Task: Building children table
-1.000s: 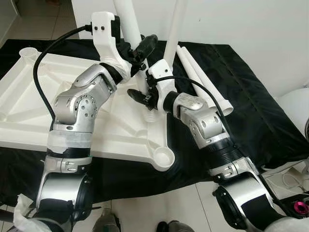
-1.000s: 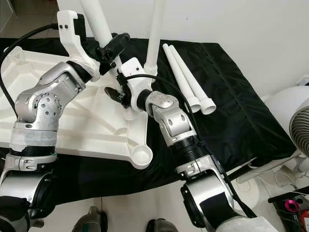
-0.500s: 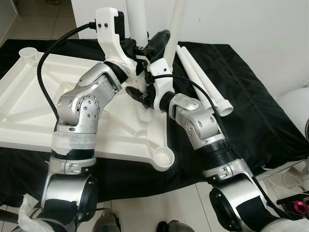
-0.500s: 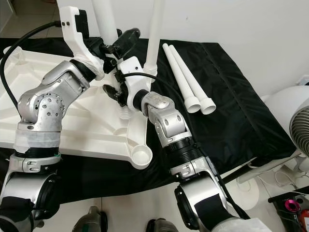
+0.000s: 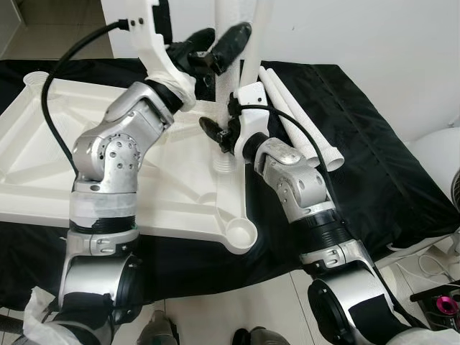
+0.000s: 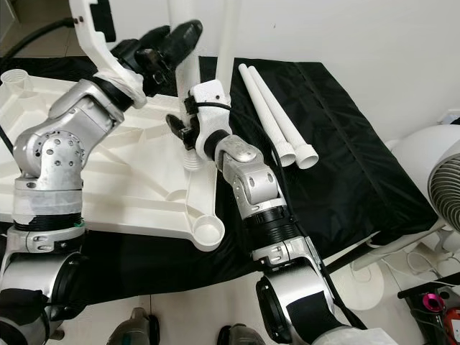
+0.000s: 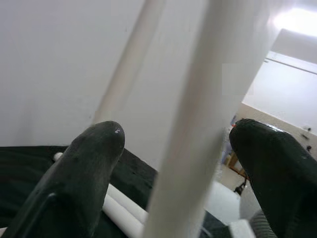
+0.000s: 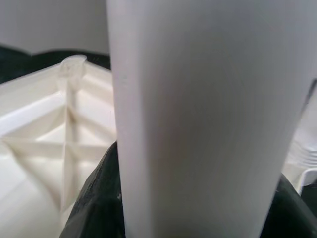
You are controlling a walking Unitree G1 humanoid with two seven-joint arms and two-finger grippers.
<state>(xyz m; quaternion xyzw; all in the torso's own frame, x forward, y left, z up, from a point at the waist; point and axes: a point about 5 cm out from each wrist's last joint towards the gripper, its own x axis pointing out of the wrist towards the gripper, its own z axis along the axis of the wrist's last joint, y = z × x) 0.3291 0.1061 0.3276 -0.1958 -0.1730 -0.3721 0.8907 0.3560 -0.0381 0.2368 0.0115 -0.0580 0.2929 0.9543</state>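
The white table top [image 5: 43, 144] lies upside down on a black cloth [image 5: 374, 165]. A white table leg [image 5: 228, 79] stands upright over it, threaded end down by the right rim. My right gripper [image 5: 224, 131] is shut on the leg [image 8: 208, 119] low down, just above the thread. My left gripper [image 5: 227, 34] is higher up and open, one finger on each side of the leg [image 7: 198, 124], with a gap beside one of the fingers [image 7: 94, 168]. A second leg [image 5: 266, 29] stands upright just behind.
Two more white legs [image 5: 302, 118] lie side by side on the cloth to the right. An empty round socket [image 5: 241, 233] sits at the table top's near corner. A white fan [image 6: 445, 194] and cables stand at the far right, off the cloth.
My left gripper has slid up the leg and opened. The leg now stands straighter, and my right gripper has shifted a little with it.
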